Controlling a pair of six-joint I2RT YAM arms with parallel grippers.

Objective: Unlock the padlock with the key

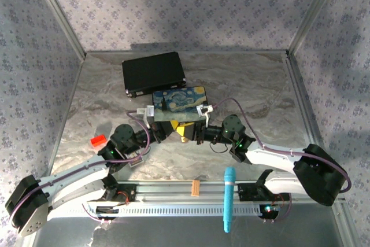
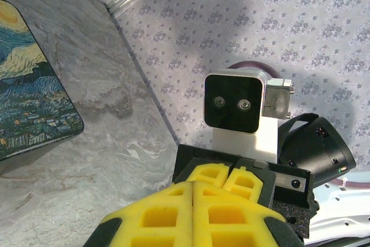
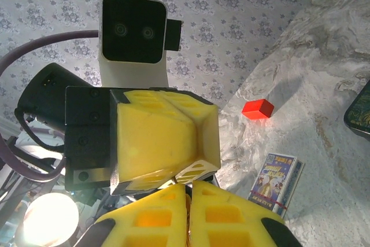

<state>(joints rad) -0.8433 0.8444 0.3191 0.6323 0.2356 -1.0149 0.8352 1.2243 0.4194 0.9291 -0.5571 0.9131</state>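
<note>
My two grippers meet tip to tip just in front of the Starry-Night box [image 1: 179, 102]. The left gripper [image 2: 193, 182] is shut, its yellow pads pressed flat together with nothing showing between them. My right gripper [image 3: 188, 184] is shut too. A thin brass-coloured sliver, which looks like the key [image 3: 188, 215], runs along the seam between its pads, and a fine metal tip pokes out toward the left gripper's fingers [image 3: 156, 137] just above. The padlock is hidden behind the yellow pads. From above, the left gripper [image 1: 174, 128] and the right gripper [image 1: 195, 133] touch noses.
A black case [image 1: 153, 73] lies behind the painted box. A red block [image 1: 98, 141] sits at the left, with a printed card [image 3: 277, 180] near it. On the front rail rest a blue pen-like tool [image 1: 229, 198] and a small tan piece [image 1: 195, 187].
</note>
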